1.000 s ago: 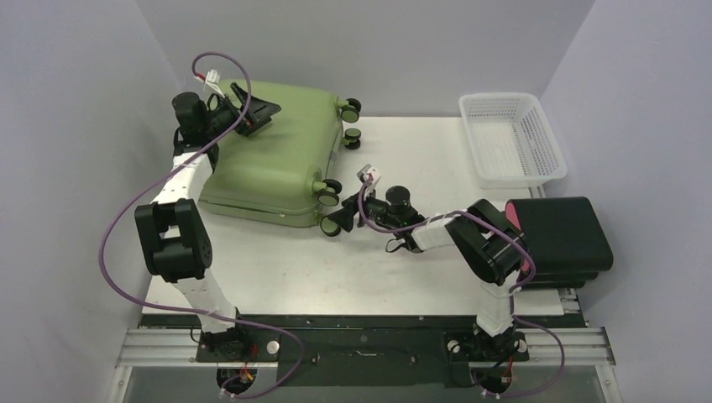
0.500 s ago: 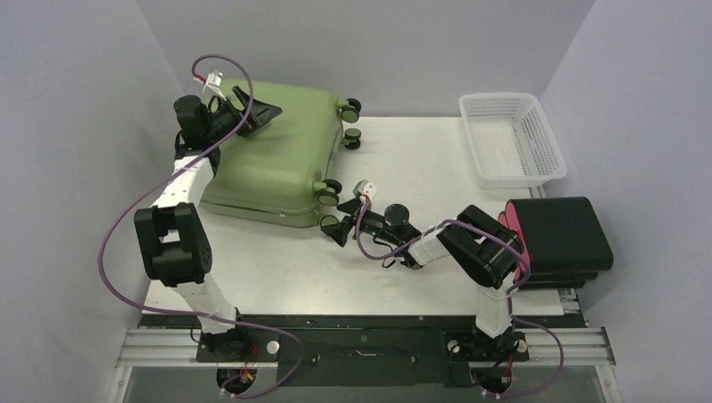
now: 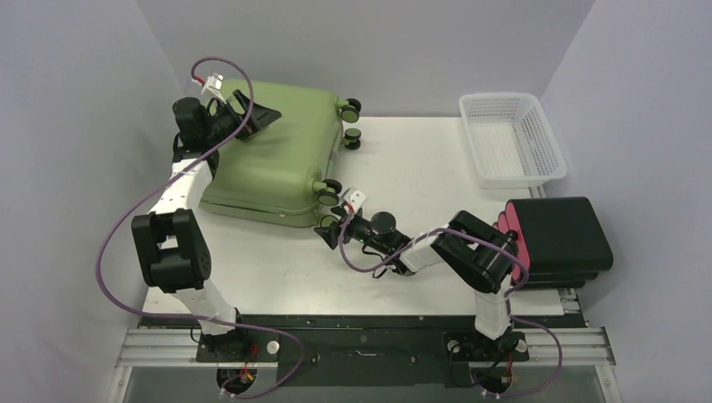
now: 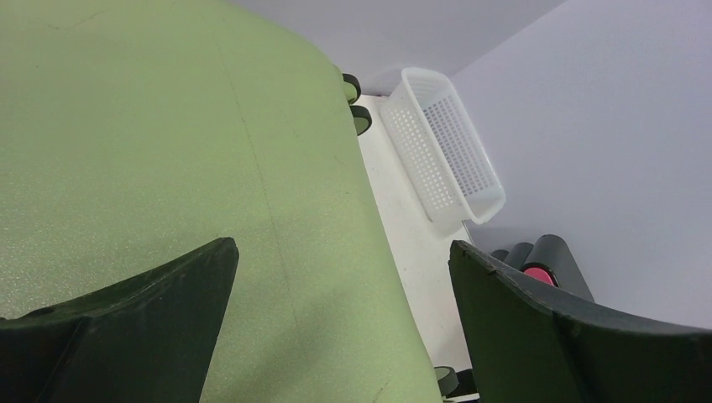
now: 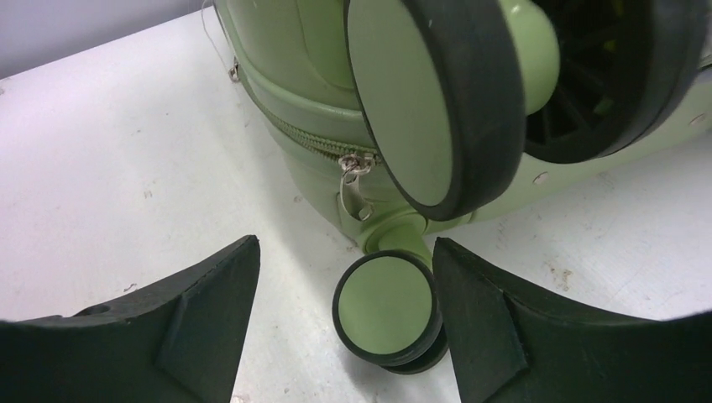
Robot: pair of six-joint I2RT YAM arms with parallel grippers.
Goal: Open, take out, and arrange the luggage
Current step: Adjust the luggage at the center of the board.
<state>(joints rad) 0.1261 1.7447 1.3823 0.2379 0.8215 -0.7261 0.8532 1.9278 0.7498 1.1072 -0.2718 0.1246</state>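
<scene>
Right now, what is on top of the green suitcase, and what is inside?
Only the left gripper, open, is over the luggage shell; contact is unclear. The inside is hidden, since the case is closed.

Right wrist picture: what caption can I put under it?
Open right gripper near the green suitcase's small wheel and zipper pull on the white table.

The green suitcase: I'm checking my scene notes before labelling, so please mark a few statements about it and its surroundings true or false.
1. The luggage lies closed on the table. True.
2. The right gripper is clamped on a wheel. False: its jaws stand open beside the zipper pull and a corner wheel.
3. The left gripper hangs open above the luggage's shell. True.
4. The black case sits inside the white basket. False: it lies outside, nearer the arms.
</scene>
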